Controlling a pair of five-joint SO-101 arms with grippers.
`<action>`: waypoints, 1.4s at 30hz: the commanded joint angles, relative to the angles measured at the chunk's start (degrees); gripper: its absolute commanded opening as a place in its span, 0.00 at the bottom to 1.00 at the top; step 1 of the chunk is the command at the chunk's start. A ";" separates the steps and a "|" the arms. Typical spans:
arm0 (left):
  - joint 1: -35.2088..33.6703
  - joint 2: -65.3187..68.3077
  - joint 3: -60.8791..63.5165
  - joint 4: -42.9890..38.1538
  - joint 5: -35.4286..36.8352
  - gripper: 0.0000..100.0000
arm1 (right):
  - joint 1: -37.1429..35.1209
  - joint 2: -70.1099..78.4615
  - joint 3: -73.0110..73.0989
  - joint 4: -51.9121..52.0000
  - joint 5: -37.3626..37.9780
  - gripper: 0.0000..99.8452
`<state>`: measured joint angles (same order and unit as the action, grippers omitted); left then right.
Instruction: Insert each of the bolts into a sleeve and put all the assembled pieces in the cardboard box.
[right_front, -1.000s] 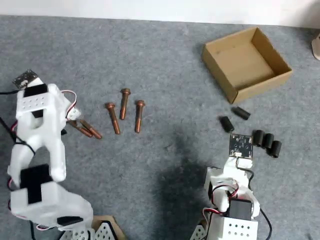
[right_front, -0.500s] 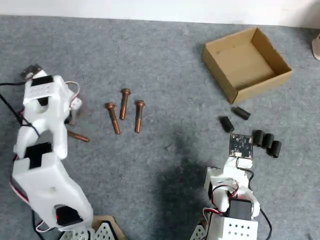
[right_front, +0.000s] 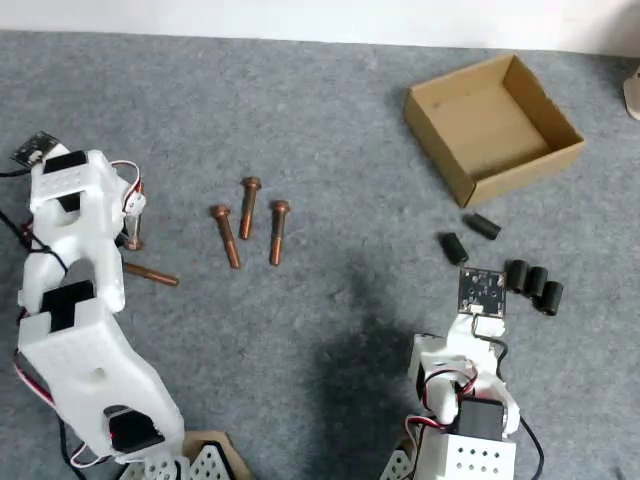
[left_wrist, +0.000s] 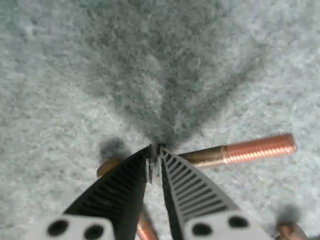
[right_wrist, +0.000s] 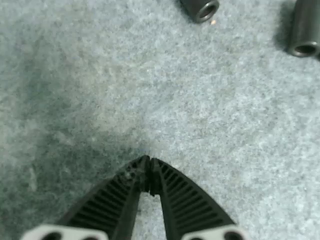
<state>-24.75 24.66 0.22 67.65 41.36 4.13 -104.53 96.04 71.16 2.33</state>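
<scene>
Holding the left gripper (left_wrist: 155, 160) shut and empty, over a bolt (left_wrist: 250, 147); pinching the right gripper (right_wrist: 149, 172) closed near the sleeves (right_front: 532, 280).

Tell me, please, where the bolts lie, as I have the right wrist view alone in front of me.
Observer: Three bolts lie side by side on the carpet, well away from the sleeves.
Operator: Thank you. What is the left gripper doing?
Observer: The left gripper looks shut and empty, over a fourth bolt.
Operator: Has anything gone into the cardboard box?
Observer: No, the cardboard box holds nothing.
</scene>
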 joint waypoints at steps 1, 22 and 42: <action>4.09 -0.84 -4.79 7.47 -1.23 0.01 | 0.66 -0.66 5.67 0.04 0.09 0.01; 15.25 -0.48 -10.68 15.38 10.81 0.01 | 0.66 -0.66 5.67 0.04 0.09 0.01; 10.42 -0.40 -11.21 17.32 43.87 0.01 | 0.66 -0.66 5.67 0.04 0.09 0.01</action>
<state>-14.02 24.92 -8.22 84.88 76.26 4.13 -104.53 96.04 71.16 2.33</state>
